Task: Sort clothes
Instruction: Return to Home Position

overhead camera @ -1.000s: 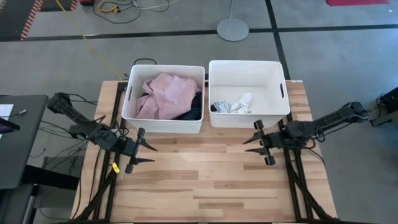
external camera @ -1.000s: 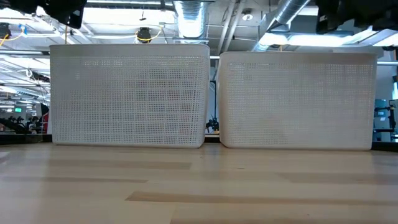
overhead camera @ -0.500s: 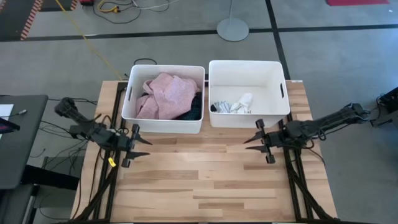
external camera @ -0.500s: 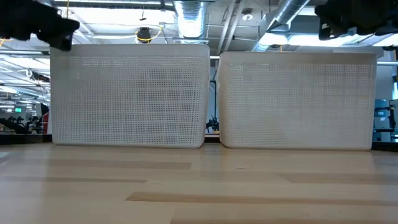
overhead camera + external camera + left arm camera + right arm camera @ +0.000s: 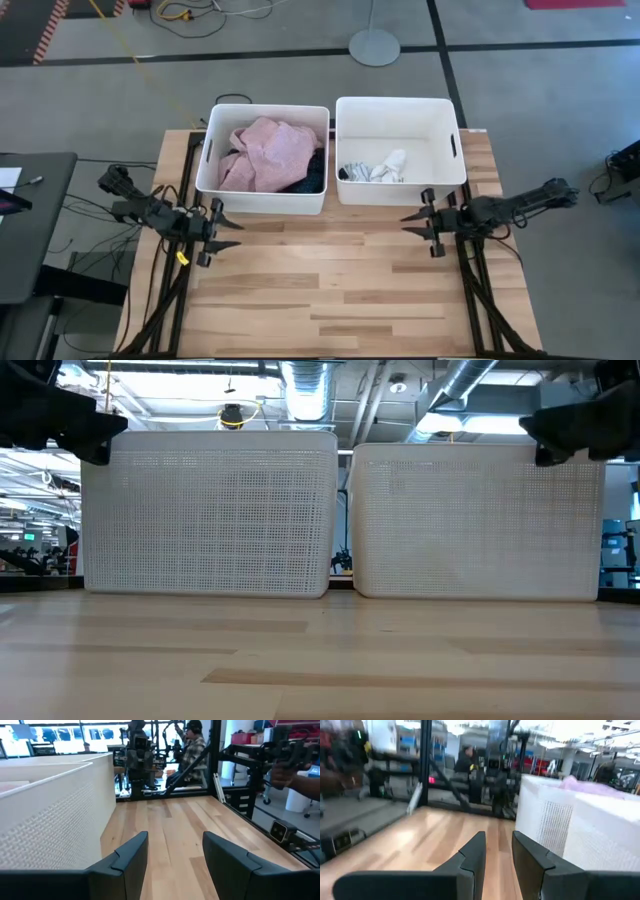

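A pink shirt [image 5: 268, 150] lies on top of a dark garment [image 5: 313, 172] in the left white bin [image 5: 262, 206]. Small white and striped socks [image 5: 378, 170] lie in the near part of the right white bin [image 5: 400, 192]. My left gripper [image 5: 232, 232] is open and empty above the table, just in front of the left bin's left corner; it also shows in its wrist view [image 5: 175, 850]. My right gripper [image 5: 407, 225] is open with a narrow gap and empty, in front of the right bin; it also shows in its wrist view [image 5: 498, 847]. The other clothes are hidden or out of view.
Bare wooden tabletop [image 5: 330, 290] stretches from the bins to the near edge. The two bins stand side by side along the far edge. People and equipment show in the room beyond the table [image 5: 192, 750].
My left gripper has drawn back toward the table's left edge and come down a little. My right gripper has drawn back toward the table's right edge and also come down. The clothes in the bins have not moved.
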Controlling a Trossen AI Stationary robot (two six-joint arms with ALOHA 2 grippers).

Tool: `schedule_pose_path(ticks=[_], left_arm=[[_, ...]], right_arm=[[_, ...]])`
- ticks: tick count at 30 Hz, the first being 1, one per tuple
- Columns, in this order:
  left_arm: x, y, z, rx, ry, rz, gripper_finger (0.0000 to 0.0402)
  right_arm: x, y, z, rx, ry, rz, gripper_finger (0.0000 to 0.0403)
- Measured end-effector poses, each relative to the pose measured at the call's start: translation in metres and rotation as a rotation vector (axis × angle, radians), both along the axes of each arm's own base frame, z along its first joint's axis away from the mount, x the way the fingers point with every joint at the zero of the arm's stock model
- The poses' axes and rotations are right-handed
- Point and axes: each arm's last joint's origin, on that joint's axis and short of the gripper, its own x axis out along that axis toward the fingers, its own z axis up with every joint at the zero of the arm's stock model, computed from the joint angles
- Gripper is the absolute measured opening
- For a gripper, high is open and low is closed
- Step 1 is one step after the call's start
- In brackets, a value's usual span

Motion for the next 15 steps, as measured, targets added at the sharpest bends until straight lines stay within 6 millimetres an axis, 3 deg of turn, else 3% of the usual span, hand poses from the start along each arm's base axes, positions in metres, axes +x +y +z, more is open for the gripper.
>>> schedule_pose_path(ticks=[7, 15], left_arm=[[0.0000, 0.0001, -0.0001, 0.012, 0.000, 0.004, 0.0183], [-0.0003, -0.0013, -0.0057, -0.020, 0.059, -0.046, 0.0183]], right_arm=[[-0.0087, -0.0024, 0.0016, -0.002, -0.045, 0.000, 0.0110], [-0.0096, -0.0028, -0.0062, 0.034, 0.029, 0.004, 0.0110]])
